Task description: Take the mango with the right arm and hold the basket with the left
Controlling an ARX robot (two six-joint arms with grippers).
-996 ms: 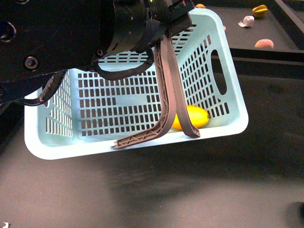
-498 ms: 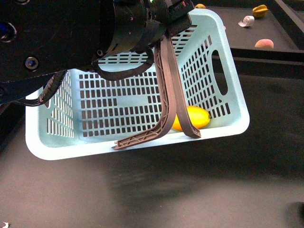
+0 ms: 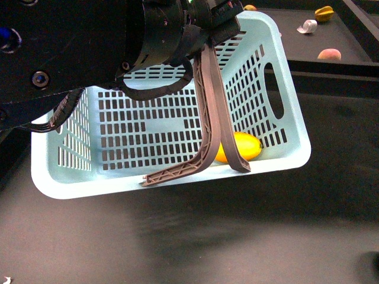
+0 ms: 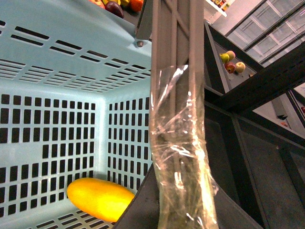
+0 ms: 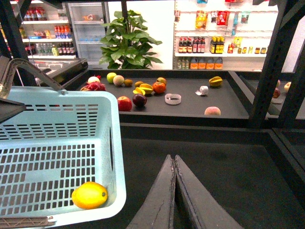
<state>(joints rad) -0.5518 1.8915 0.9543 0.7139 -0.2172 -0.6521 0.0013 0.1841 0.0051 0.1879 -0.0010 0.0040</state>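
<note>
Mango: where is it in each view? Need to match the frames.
Front: mango in basket's lower right corner, partly behind handles.
Left wrist: mango on basket floor, beside film-wrapped handles.
Right wrist: mango in basket corner.
Shared landmark: the basket's slotted corner around the mango.

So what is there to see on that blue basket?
The basket is light turquoise plastic, rectangular, with slotted walls and floor, rounded corners and an oval hand hole in one end. Its two grey-brown swing handles are raised together, wrapped in clear film, and held at the top by the left gripper. It looks tilted, seemingly lifted off the dark surface. A yellow mango lies in one corner against the wall.
</note>
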